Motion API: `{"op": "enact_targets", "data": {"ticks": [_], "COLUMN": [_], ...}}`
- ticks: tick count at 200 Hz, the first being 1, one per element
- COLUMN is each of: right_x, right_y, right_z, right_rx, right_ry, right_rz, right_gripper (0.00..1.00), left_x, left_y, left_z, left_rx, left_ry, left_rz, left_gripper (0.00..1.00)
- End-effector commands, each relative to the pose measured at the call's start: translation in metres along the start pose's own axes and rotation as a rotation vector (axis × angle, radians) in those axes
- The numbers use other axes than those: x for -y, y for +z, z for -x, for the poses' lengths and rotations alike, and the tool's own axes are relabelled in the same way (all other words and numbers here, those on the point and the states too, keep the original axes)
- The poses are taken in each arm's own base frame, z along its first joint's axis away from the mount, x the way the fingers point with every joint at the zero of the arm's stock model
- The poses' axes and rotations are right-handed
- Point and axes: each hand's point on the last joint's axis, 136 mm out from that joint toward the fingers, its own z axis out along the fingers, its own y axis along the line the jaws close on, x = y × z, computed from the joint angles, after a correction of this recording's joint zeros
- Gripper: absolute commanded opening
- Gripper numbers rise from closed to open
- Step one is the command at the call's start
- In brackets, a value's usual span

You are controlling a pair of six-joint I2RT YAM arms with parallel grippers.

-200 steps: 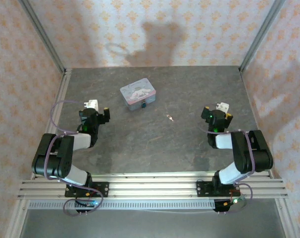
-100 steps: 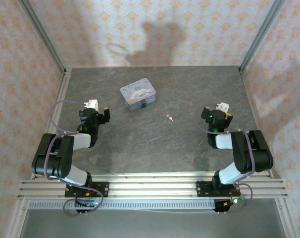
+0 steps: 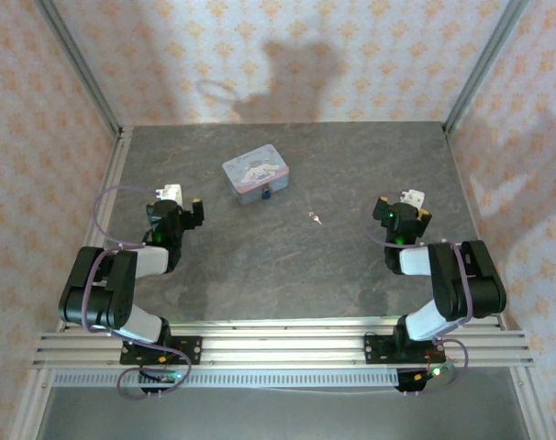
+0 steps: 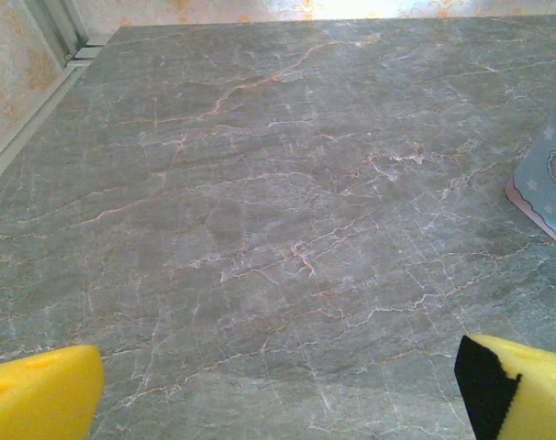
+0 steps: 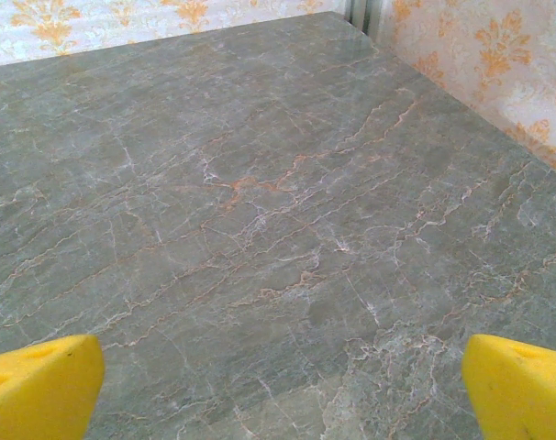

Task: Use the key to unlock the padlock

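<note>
No movement since earlier frame: both arms parked. Left fingers (image 4: pixel 39 394) spread wide, empty; right fingers (image 5: pixel 41 385) likewise. Padlock (image 3: pixel 267 193) sits at near side of tin (image 3: pixel 255 170); key (image 3: pixel 315 217) lies alone mid-bench (image 3: pixel 260 270), nearer right arm. Unlocking not yet begun.

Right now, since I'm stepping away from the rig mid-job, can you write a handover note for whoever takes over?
Left tool: open, empty, low over the table, to the near left of the tin.
Right tool: open, empty, to the right of the key.
Padlock: against the tin's near side; too small to tell whether it is hooked to the tin.
Key: lying on the table, apart from the tin, between it and the right tool.
Done: nothing yet; neither item is grasped.
Left: pick up the key, steady the padlock, insert the key and turn it.
</note>
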Motion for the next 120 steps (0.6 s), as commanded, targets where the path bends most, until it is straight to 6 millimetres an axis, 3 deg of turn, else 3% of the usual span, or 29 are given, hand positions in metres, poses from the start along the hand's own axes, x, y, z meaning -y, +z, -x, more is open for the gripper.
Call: {"op": "enact_targets", "data": {"ticks": [1, 105, 120], "right_x": [-0.001, -0.0011, -0.0104], "right_y": [0.0006, 0.0002, -0.0007], "right_z": [0.008, 0.0078, 0.0099], "right_rx": [0.017, 0.018, 0.007], "right_ry": [0.023, 0.025, 0.0], "right_rz": [0.006, 0.007, 0.059], "right_gripper": [1.0, 1.0, 0.93], "left_x": [0.0027, 0.0022, 0.002], "left_y": [0.0001, 0.0002, 0.0002], "left_z": [0.0048, 0.0052, 0.005], "left_rx": [0.022, 0.023, 0.022], "left_ry": [-0.007, -0.01, -0.01], "left_rz": [-0.003, -0.005, -0.005], "left_gripper": [1.0, 1.0, 1.0]}}
